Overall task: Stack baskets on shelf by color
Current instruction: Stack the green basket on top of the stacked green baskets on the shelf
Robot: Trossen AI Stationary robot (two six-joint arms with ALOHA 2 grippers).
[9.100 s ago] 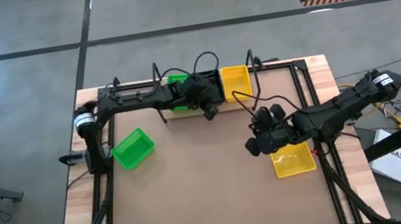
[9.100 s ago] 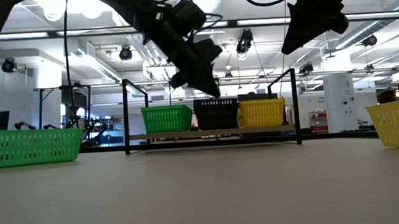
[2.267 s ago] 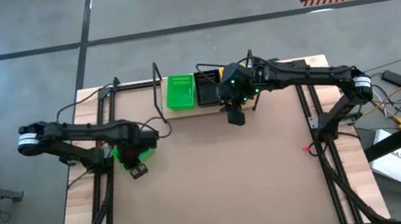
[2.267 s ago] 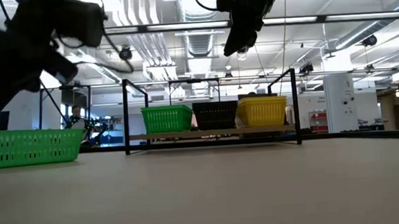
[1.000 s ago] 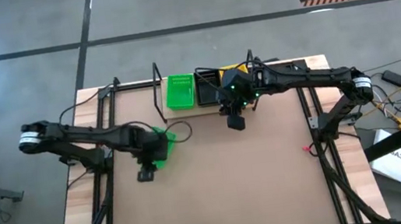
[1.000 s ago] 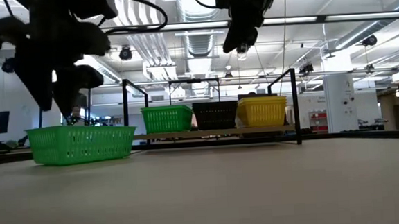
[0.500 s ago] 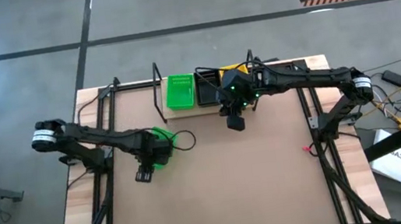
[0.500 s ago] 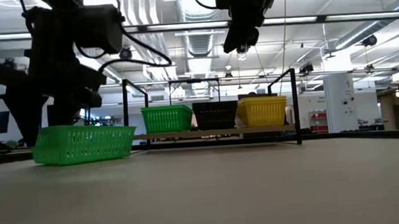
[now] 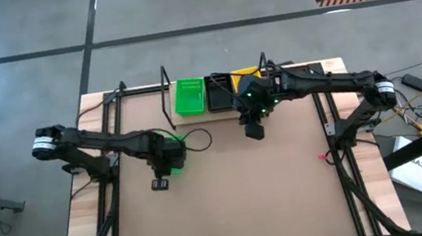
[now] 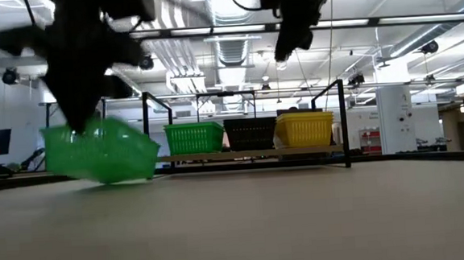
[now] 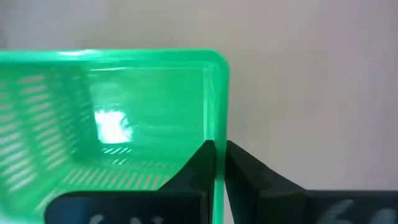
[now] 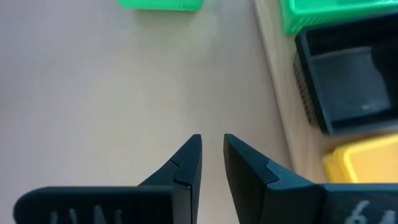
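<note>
The left gripper (image 11: 216, 149) pinches one wall of a loose green basket (image 10: 100, 152) — tilted, one end raised off the table (image 9: 229, 190). The right gripper (image 12: 211, 149) hovers with its fingers slightly parted, holding nothing — just ahead of it stands the shelf (image 10: 246, 154) with green basket (image 9: 189, 96), black basket (image 12: 348, 74) and yellow basket (image 10: 303, 130) in a row.

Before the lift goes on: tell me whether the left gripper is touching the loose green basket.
Touching. The left wrist view shows the left gripper shut on the green basket, its wall pinched between the fingers; the low view shows the basket tilted.
</note>
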